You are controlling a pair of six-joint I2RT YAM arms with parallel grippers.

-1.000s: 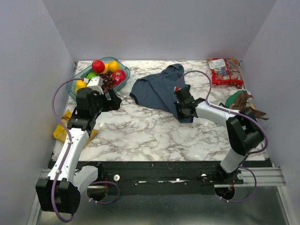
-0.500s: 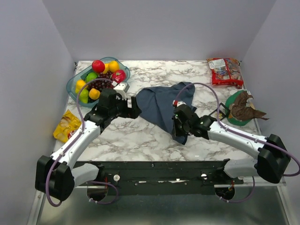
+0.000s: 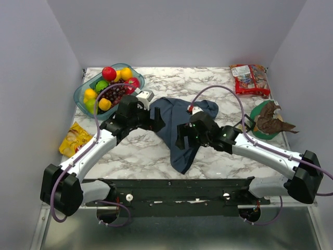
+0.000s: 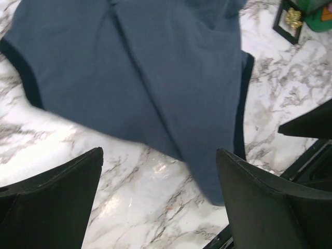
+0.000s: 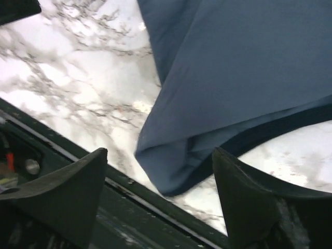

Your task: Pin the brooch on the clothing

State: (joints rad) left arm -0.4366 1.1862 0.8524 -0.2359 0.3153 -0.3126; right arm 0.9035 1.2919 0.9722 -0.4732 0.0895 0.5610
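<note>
Since the earlier frames the right gripper (image 3: 183, 136) has dragged the slate-blue sleeveless tank top (image 3: 171, 117) toward the near edge of the white marble table (image 3: 140, 151) and then let go, while the left gripper (image 3: 156, 121) has come in from beside the teal dish of fruit (image 3: 79, 97) to the garment's left side. Both pairs of jaws now stand wide apart and hold nothing. In the right wrist view the black fingers (image 5: 57, 197) spread across the frame, and the top's folded, navy-trimmed lower corner lies on the marble between and ahead of them, clamped by neither. In the left wrist view the fingers (image 4: 270, 202) are equally far apart; the fabric lies flat ahead of them and covers only the right part of the gap between their tips, with its narrow near end lying just beside the finger at the right of that view. The tiny gold-yellow metallic brooch (image 4: 293, 17) lies well beyond that same finger, at the far right corner of the view, inside a small black-framed square box (image 4: 283, 25) next to the rim of a green plate (image 4: 321, 15). It is on bare marble, apart from the tank top and well apart from both grippers.
</note>
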